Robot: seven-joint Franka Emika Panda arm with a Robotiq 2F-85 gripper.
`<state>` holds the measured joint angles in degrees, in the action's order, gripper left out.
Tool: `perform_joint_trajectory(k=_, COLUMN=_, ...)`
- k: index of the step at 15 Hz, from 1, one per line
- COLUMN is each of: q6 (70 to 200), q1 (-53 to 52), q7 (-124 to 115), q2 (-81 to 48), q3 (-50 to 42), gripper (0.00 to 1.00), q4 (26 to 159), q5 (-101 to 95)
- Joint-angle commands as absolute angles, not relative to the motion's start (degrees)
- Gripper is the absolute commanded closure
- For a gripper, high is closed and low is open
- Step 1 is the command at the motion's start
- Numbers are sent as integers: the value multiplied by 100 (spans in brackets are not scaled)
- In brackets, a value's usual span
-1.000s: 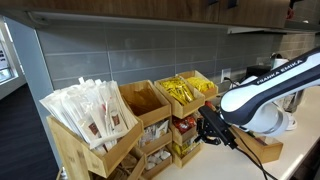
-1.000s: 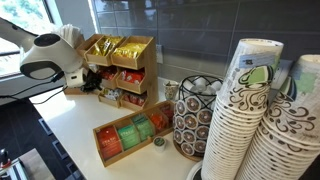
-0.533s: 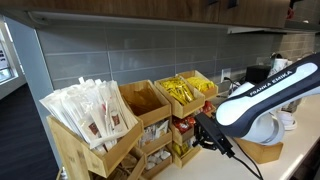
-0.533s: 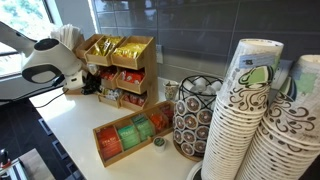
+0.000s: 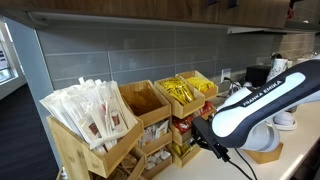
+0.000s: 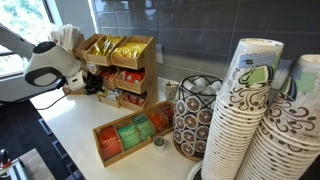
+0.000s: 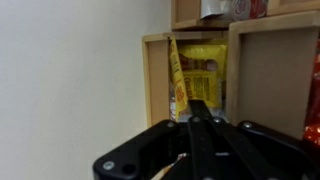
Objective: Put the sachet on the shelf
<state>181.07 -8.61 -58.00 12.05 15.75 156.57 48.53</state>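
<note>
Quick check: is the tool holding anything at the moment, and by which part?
It seems so. In the wrist view the tool grips the yellow sachet by its near end, and the rest sticks out edge-on towards the shelf.

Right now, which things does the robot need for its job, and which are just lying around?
For the job:
sachet
shelf

Just lying about:
white wrapped sticks
wooden tray
wire basket
stacked paper cups
</note>
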Motion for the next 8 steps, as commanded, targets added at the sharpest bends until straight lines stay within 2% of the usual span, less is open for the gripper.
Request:
perform_joint_trajectory(k=1, q6=18418, q1=-918, q7=-5990, q2=963, q3=1532, gripper=100, q4=15620, q5=4913)
perform_joint_trajectory(k=6, q6=18348, q1=-957, q7=-6152, q2=849, q3=1481, gripper=100, q4=15585, q5=4941)
perform_joint_trajectory(k=8, q6=18332, q1=-956, q7=-6183, q2=909, q3=1467, gripper=73, q4=15598, q5=4936)
